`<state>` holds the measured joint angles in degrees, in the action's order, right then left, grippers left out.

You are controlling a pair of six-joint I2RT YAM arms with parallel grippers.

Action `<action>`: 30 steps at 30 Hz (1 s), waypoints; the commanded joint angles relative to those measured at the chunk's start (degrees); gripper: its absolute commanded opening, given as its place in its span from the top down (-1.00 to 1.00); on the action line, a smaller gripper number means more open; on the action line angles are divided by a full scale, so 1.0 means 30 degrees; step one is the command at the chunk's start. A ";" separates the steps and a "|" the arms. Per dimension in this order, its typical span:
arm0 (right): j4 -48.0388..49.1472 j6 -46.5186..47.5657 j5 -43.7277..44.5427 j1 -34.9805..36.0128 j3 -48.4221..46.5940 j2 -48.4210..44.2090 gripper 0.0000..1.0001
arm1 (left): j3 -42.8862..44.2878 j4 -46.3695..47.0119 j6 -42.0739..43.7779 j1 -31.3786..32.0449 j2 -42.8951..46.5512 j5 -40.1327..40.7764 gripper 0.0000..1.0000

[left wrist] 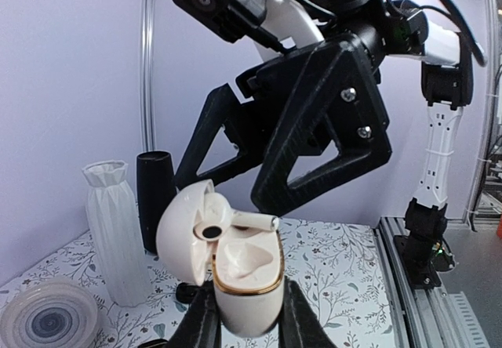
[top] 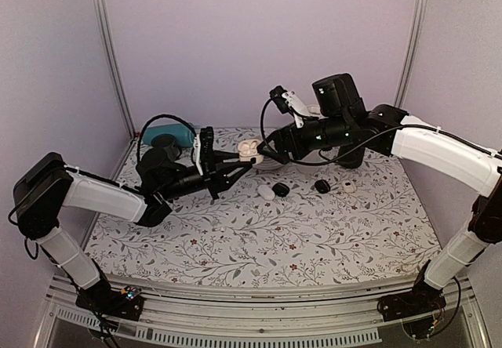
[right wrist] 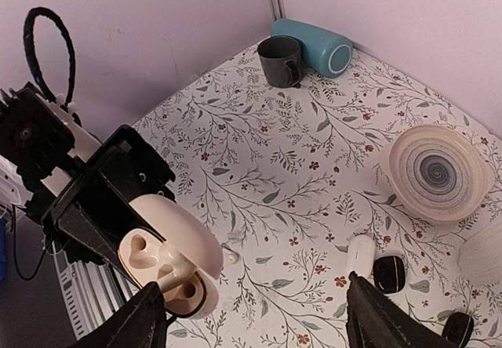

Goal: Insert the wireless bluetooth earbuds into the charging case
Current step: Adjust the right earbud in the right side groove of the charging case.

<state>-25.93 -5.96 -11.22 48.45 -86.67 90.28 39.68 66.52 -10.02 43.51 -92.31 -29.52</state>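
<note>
My left gripper (left wrist: 249, 309) is shut on the body of the white charging case (left wrist: 245, 281) and holds it upright above the table, lid open to the left. One white earbud (left wrist: 235, 221) lies tilted across the case's far well, its stem sticking out sideways. The near well is empty. My right gripper (right wrist: 259, 334) is open and empty, its jaws spread wide just above the case (right wrist: 161, 258) and earbud (right wrist: 174, 266). In the top view the case (top: 250, 149) is between both grippers (top: 241, 160) (top: 267, 149). A tiny white piece (right wrist: 230, 257) lies on the table below; I cannot tell what it is.
A white oval pod (right wrist: 361, 252) and two black pods (right wrist: 389, 272) (right wrist: 457, 328) lie on the floral table. A ribbed plate (right wrist: 436, 172), dark mug (right wrist: 281, 60) and teal cylinder (right wrist: 314, 44) are at the back. A white vase (left wrist: 116, 230) and black tube (left wrist: 155, 199) stand near the wall.
</note>
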 commanded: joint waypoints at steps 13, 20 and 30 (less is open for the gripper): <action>-0.0283 0.0140 0.0355 0.0214 -0.0826 0.0374 -0.57 | 0.0451 0.0066 0.0354 0.0351 -0.0020 -0.0266 1.00; -0.0465 0.0212 0.0521 0.0366 -0.1061 0.0577 -0.57 | 0.0455 -0.0025 0.0409 0.0399 0.0039 -0.0297 1.00; -0.0570 0.0427 0.0616 0.0654 -0.1123 0.0639 -0.57 | 0.0512 -0.0082 0.0414 0.0441 0.0068 -0.0268 1.00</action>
<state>-27.07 -5.32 -10.15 49.84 -88.36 91.37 39.81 65.67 -9.47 43.86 -92.31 -29.69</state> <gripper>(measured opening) 0.785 0.214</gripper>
